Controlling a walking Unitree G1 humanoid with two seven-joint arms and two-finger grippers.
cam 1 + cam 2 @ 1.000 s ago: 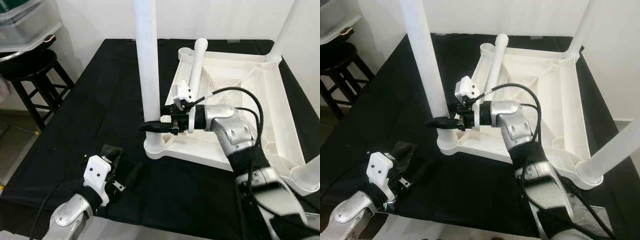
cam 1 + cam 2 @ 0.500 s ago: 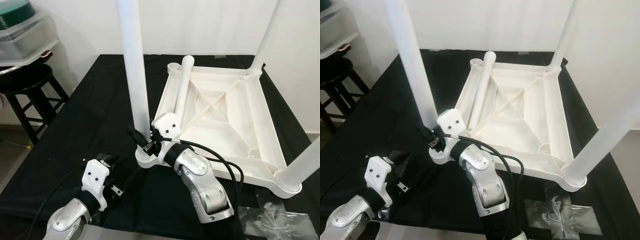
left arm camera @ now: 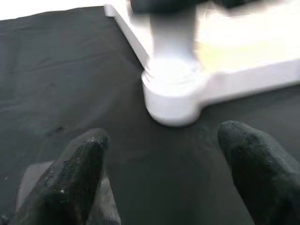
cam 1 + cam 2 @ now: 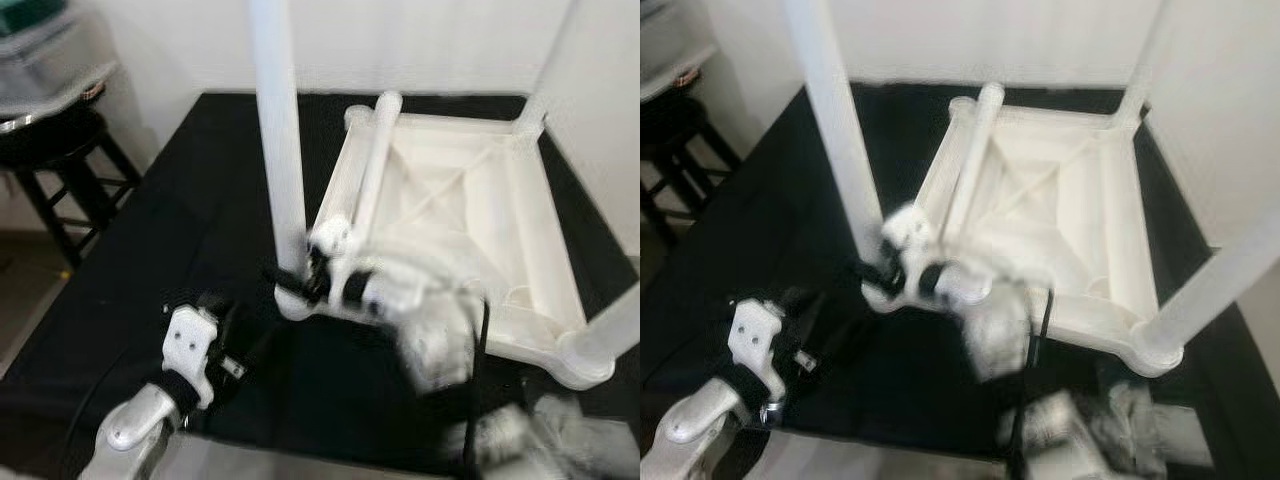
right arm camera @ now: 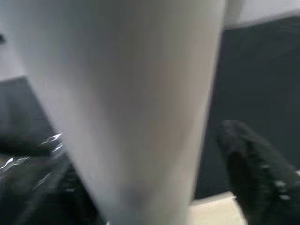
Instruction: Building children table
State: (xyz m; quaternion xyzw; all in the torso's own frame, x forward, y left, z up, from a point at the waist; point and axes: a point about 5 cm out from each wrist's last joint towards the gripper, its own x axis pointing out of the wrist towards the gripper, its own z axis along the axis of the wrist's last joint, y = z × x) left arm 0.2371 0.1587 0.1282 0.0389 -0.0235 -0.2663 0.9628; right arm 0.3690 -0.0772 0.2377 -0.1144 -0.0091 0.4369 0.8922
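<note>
The white children's table top (image 4: 520,230) lies upside down on a black cloth. Three white legs stand in its corner sockets, and the nearest of them is the front-right leg. A loose leg (image 4: 370,170) lies slanted inside the top. My right gripper (image 4: 290,278) is at the base of the front-left leg, blurred by motion. In the right wrist view that leg (image 5: 140,93) stands between the fingers (image 5: 253,164), which are open with a gap beside the leg. My left gripper (image 4: 235,335) rests low on the cloth, open and empty, and points at the leg's socket (image 3: 173,93).
A black stool (image 4: 50,140) carrying a clear plastic bin (image 4: 50,50) stands at the left, beyond the cloth's edge. A white wall runs behind and to the right. Crinkled clear plastic (image 4: 1130,410) lies near the front right, by my right arm.
The camera has shifted and the picture is now blurred. My right arm has swung nearer, and its gripper has moved down to the base of the front-left leg. The left gripper has hardly moved.
</note>
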